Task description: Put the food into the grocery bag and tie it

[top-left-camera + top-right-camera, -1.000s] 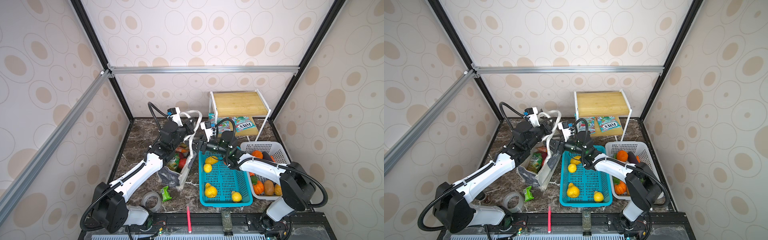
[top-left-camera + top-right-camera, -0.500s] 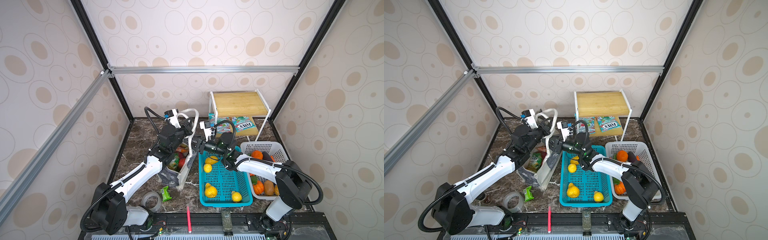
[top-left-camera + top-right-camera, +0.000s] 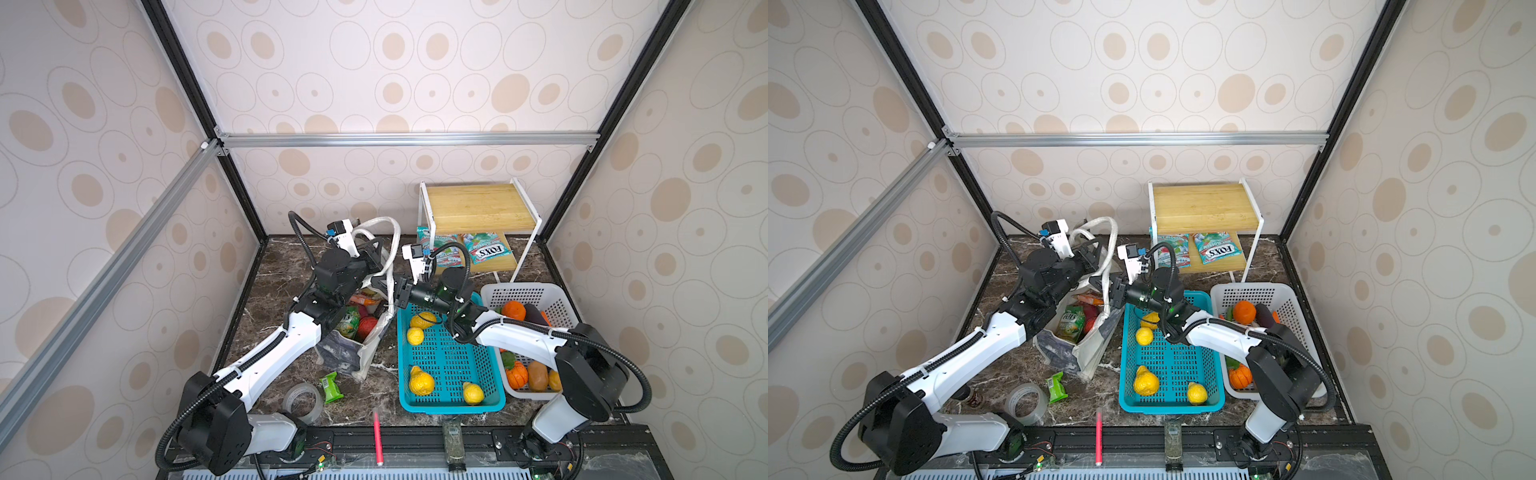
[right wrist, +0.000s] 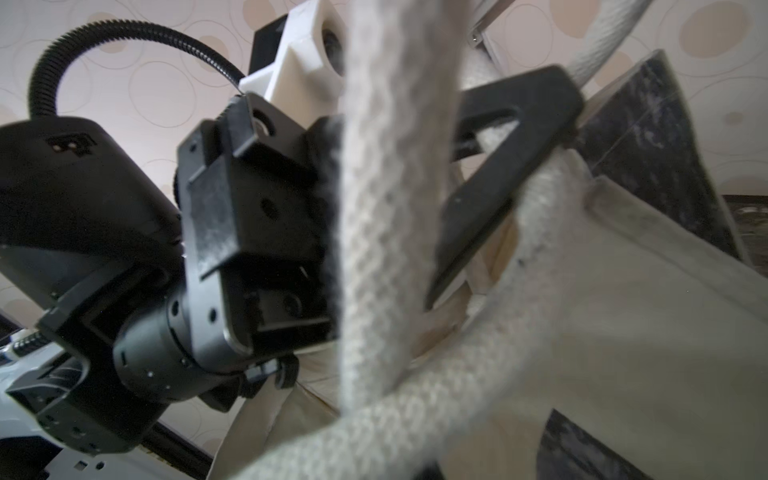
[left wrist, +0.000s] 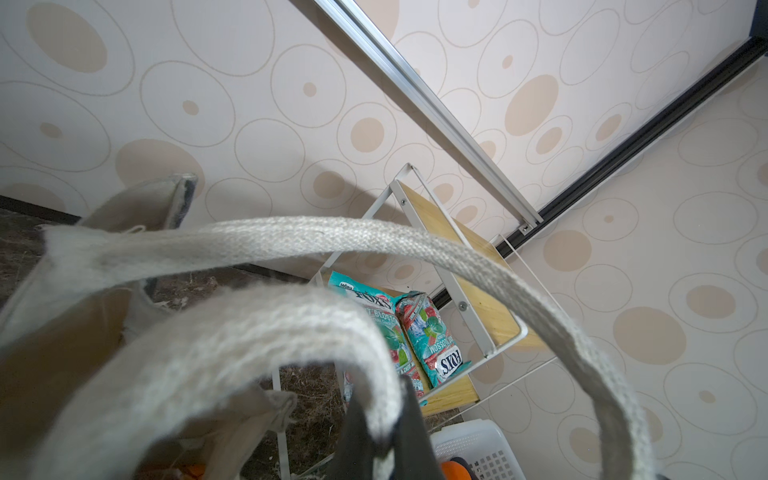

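- Over the last second my right gripper (image 3: 390, 287) has eased a little left, and its jaws have gone from wide apart to clamped on the hanging cream woven strap handle (image 3: 392, 270).
- My left gripper (image 3: 376, 254) stays pinched tight on the second cream strap loop (image 5: 249, 332), holding it raised.
- The large cream canvas grocery bag with grey-blue printed panels (image 3: 345, 357) stands open on the dark marble table (image 3: 282, 282), just beside the teal plastic basket (image 3: 451, 370).
- Inside it I see a green-yellow packet (image 3: 348, 325) and a red fruit (image 3: 366, 326).
- A small green packet (image 3: 331, 386) lies outside.
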Robot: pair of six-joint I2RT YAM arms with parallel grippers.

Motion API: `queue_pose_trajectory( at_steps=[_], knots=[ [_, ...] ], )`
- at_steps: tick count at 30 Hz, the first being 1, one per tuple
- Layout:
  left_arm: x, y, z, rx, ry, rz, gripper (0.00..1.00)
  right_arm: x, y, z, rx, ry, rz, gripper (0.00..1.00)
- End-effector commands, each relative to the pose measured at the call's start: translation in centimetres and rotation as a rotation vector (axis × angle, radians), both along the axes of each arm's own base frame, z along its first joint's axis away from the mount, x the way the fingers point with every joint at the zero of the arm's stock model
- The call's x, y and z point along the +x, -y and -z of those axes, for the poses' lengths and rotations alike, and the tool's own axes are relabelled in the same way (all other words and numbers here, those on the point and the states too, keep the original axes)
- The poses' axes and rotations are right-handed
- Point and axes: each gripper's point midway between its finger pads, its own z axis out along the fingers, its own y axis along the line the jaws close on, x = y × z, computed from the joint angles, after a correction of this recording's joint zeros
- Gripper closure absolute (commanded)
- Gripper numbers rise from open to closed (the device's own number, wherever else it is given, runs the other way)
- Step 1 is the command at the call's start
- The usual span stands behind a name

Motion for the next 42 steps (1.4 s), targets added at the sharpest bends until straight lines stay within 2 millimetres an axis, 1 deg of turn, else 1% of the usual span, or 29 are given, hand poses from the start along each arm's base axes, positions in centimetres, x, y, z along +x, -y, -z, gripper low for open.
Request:
queue_pose_trajectory(
  at_steps=[1,3,6,9,12,14,18,21,25,27,31,33,35,36,37,39,41,42],
  knots=[
    [-0.5,-2.2,-4.4,-0.006,0.063,-0.042,1.0,0.8,2.2,2.2,-0.132,-0.071,0.126,1.0],
    [-0.5,-3.2,-5.5,-0.008,0.077,-0.06,1.0,0.9,3.5,3.3,-0.202,-0.11,0.19,1.0],
    [-0.2,-4.4,-6.8,-0.019,0.082,-0.064,1.0,1.6,6.4,4.7,-0.326,-0.171,0.334,1.0],
    [0.2,-5.7,-7.3,-0.012,0.067,-0.071,1.0,2.1,8.7,4.4,-0.386,-0.171,0.442,1.0],
    [0.4,-7.9,-7.2,0.001,0.051,-0.117,1.0,2.7,10.1,3.9,-0.425,-0.192,0.53,1.0],
    [0.9,-9.7,-7.2,0.019,0.037,-0.134,1.0,3.2,10.5,3.4,-0.451,-0.192,0.562,1.0],
    [1.8,-12.4,-7.5,0.07,0.015,-0.164,1.0,4.3,11.0,2.3,-0.48,-0.163,0.621,1.0],
    [2.0,-14.7,-8.7,0.081,0.04,-0.22,1.0,5.6,11.2,1.6,-0.525,-0.137,0.672,1.0],
    [2.7,-18.7,-10.5,0.078,0.076,-0.324,1.0,7.4,11.1,0.9,-0.589,-0.107,0.729,1.0],
    [3.3,-20.4,-11.0,0.075,0.081,-0.362,1.0,8.3,11.1,0.2,-0.613,-0.09,0.765,1.0],
    [4.2,-23.4,-12.1,0.01,0.103,-0.406,1.0,10.0,10.6,-2.6,-0.65,0.007,0.812,1.0],
    [4.3,-24.6,-12.5,-0.028,0.125,-0.43,1.0,10.8,10.2,-3.3,-0.67,0.042,0.821,1.0],
    [4.5,-25.9,-12.4,-0.071,0.14,-0.456,1.0,11.5,9.8,-3.5,-0.702,0.064,0.829,1.0],
    [4.4,-26.8,-12.3,-0.098,0.148,-0.48,1.0,12.1,10.0,-3.5,-0.728,0.07,0.853,1.0],
    [4.1,-27.5,-12.0,-0.131,0.159,-0.501,1.0,12.8,10.9,-3.1,-0.766,0.052,0.909,1.0],
    [3.6,-28.9,-11.7,-0.152,0.174,-0.549,1.0,13.7,11.9,-2.8,-0.815,-0.002,0.95,1.0],
    [2.9,-30.1,-11.3,-0.132,0.166,-0.61,1.0,13.9,13.2,-2.6,-0.839,-0.039,1.017,1.0],
    [2.4,-30.8,-11.0,-0.13,0.166,-0.64,1.0,13.8,13.5,-2.6,-0.832,-0.045,1.032,1.0]
  ],
)
